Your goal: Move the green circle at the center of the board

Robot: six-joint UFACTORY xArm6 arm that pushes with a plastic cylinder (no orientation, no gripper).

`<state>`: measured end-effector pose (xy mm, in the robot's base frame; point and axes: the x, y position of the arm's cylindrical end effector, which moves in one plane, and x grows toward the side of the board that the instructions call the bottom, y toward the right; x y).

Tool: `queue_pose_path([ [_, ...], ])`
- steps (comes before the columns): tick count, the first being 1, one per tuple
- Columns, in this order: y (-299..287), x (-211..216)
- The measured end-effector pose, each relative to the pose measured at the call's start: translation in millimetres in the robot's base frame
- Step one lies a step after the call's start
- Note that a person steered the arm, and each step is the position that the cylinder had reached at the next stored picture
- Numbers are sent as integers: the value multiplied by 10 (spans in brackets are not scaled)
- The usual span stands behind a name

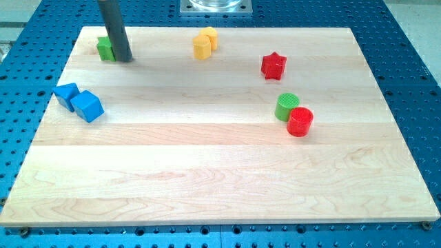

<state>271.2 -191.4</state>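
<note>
So the closest things to the camera are the red ribbed plastic cylinder (300, 121) and the green ribbed plastic circle block (286, 106), touching each other, the green one just behind and to the view's left of the red. Both sit far to the view's right of my tip and lower down, right of the middle of the light wooden board (207, 179). Two blue plastic blocks (79, 101), angular ones, touch each other near the board's left edge, below my tip and a bit to its left. Further back, a red plastic star (273, 65) sits well to my tip's right. Two yellow plastic blocks (204, 43) huddle together nearer, also to its right. My tip (125, 60) is just a bare dark rod holding nothing, planted right beside a small green plastic block (105, 48), which peeks out on its left.
</note>
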Motion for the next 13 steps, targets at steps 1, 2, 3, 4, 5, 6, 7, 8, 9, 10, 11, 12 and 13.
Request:
queue_pose_path([
  [1,298,280],
  [2,1106,892],
  [3,2157,1224],
  [4,3256,1265],
  [5,3977,1635],
  [6,3781,1597],
  [7,3272,1590],
  [8,2860,1660],
  [9,2433,2127],
  [10,1812,1590],
  [11,1722,1230],
  [12,1782,1661],
  [13,2040,1993],
])
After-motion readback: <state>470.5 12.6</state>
